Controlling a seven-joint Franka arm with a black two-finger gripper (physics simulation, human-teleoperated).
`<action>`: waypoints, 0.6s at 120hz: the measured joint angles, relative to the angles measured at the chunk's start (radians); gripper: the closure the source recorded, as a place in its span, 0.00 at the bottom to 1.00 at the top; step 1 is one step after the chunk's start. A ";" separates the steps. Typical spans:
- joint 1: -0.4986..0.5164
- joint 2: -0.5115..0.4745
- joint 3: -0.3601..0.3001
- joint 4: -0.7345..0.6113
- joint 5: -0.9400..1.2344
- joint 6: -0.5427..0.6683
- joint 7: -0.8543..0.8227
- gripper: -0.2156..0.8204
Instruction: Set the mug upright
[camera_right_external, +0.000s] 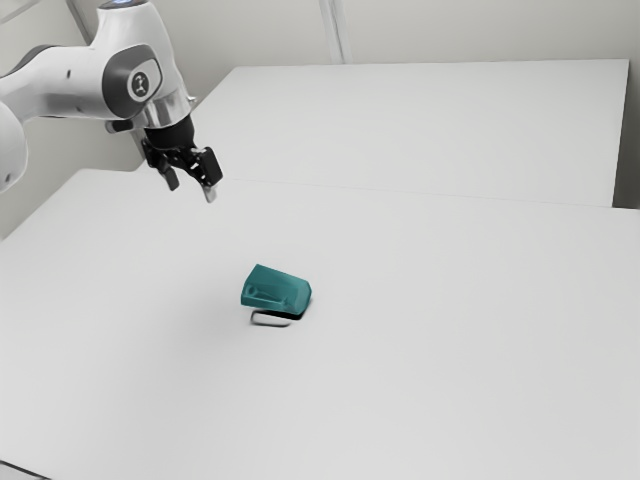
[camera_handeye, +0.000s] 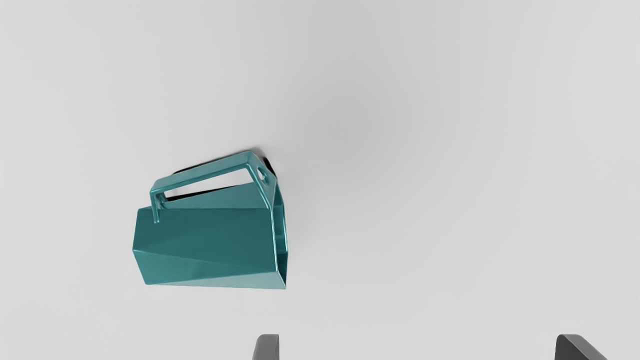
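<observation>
Spread open, the claw (camera_handeye: 419, 345) is hovering, probably allowing grasping room; at its five o'clock in the exterior view, the faceted mug (camera_right_external: 276, 290) is lying sideways, likely resisting rolling.

The mug (camera_right_external: 276, 288) is supported on its side by the table (camera_right_external: 450, 340); the gripper (camera_right_external: 191, 190) is held above, nearer the exterior view's left.

White table (camera_right_external: 450, 380) — teal mug (camera_right_external: 277, 289) lying on its side.
</observation>
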 joint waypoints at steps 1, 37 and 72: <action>0.001 0.000 0.000 0.000 0.000 0.000 0.000 0.21; 0.066 0.175 -0.004 0.145 -0.187 0.024 0.000 0.21; 0.111 0.271 0.000 0.104 -0.476 0.072 0.000 0.21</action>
